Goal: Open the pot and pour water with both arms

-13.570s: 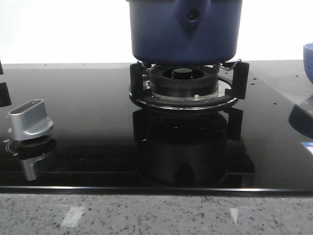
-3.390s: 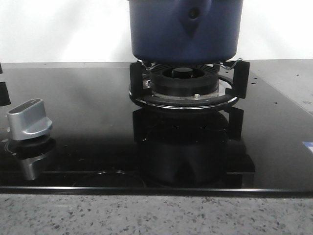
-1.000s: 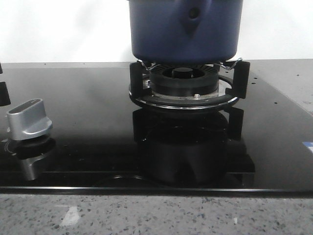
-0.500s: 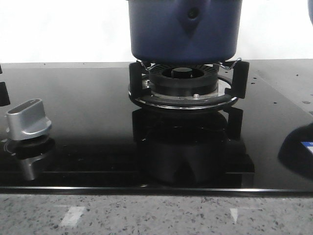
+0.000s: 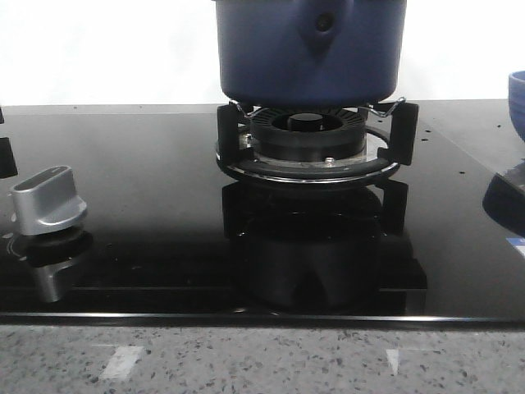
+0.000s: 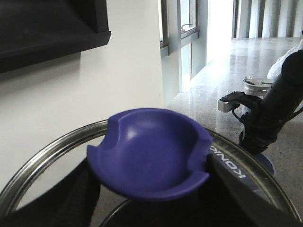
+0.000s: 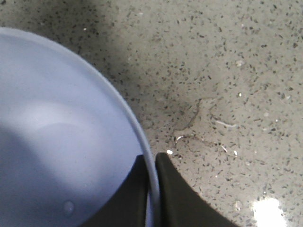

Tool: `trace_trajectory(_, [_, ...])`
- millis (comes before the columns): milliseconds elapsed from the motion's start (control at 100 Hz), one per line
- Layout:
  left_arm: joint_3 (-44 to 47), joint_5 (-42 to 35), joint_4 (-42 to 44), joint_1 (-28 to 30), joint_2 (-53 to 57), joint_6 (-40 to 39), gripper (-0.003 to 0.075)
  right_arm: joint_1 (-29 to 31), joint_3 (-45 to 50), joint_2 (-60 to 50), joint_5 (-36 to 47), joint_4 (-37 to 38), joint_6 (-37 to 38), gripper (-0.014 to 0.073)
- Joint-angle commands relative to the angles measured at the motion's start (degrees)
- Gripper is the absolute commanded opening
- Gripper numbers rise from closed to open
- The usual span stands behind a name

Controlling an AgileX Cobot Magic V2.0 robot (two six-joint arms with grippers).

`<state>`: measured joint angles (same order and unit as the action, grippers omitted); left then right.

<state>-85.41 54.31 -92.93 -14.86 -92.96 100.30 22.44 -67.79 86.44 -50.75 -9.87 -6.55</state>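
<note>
Neither gripper shows in your front view: the pot (image 5: 310, 51) sits on the burner stand (image 5: 310, 148), and a bowl (image 5: 517, 103) peeks in well to the pot's right. Your left wrist view shows a purple knob (image 6: 149, 158) on a steel-rimmed lid (image 6: 57, 149), dark fingers flanking it; whether they clamp, you cannot tell. Your right gripper (image 7: 151, 165) pinches the bowl's rim. Judging so, pouring seems done; next, return the lid squarely onto the pot.
</note>
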Motion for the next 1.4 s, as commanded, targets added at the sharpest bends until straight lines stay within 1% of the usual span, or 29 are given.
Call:
trace_trajectory(0, [-2.33, 0.85, -5.68, -0.52, 2.64, -0.50, 0.0321, 0.38, -1.17, -1.64, 2.34, -0.87, -0.27, 0.0067])
trace_trajectory(30, [-2.33, 0.85, -5.68, -0.52, 2.64, -0.50, 0.0321, 0.38, -1.17, -1.64, 2.34, -0.87, -0.27, 0.0121])
trace_trajectory(80, [-2.33, 0.85, -5.68, -0.52, 2.64, -0.50, 0.0321, 0.38, -1.17, -1.64, 2.09, -0.87, -0.27, 0.0243])
trace_trajectory(150, [-2.33, 0.85, -5.68, -0.52, 2.64, -0.50, 0.0321, 0.38, -1.17, -1.75, 1.93, -0.87, -0.27, 0.0372])
trace_trajectory(200, [-2.33, 0.85, -5.68, -0.52, 2.64, -0.50, 0.0321, 0.38, -1.55, -1.99, 1.36, -0.87, -0.27, 0.0423])
trace_trajectory(230, [-2.33, 0.85, -5.68, -0.52, 2.64, -0.50, 0.0321, 0.38, -2.16, -2.30, 0.90, -0.87, -0.27, 0.0437])
trace_trajectory(380, [-2.33, 0.85, -5.68, -1.03, 2.56, -0.50, 0.0321, 0.38, -5.58, -4.91, -1.73, -0.87, -0.27, 0.0435])
trace_trajectory(510, [-2.33, 0.85, -5.68, -3.04, 1.57, -0.50, 0.0321, 0.38, -8.11, -8.20, -3.55, -2.34, -0.27, 0.0435])
trace_trajectory(710, [-2.33, -0.34, -5.81, -6.59, -1.22, -0.50, 0.0321, 0.38, -8.22, -13.05, -3.64, -6.75, -0.38, 0.0435])
trace_trajectory(910, [-2.33, -1.25, -5.81, -8.42, -4.02, -0.50, 0.0321, 0.38, -8.22, -15.13, -4.42, -6.86, -0.38, 0.0435])
trace_trajectory(1390, [-2.33, -1.40, -3.38, -8.53, -7.99, -0.50, 0.0321, 0.38, -8.22, -15.35, -4.93, -6.99, -0.38, 0.0435])
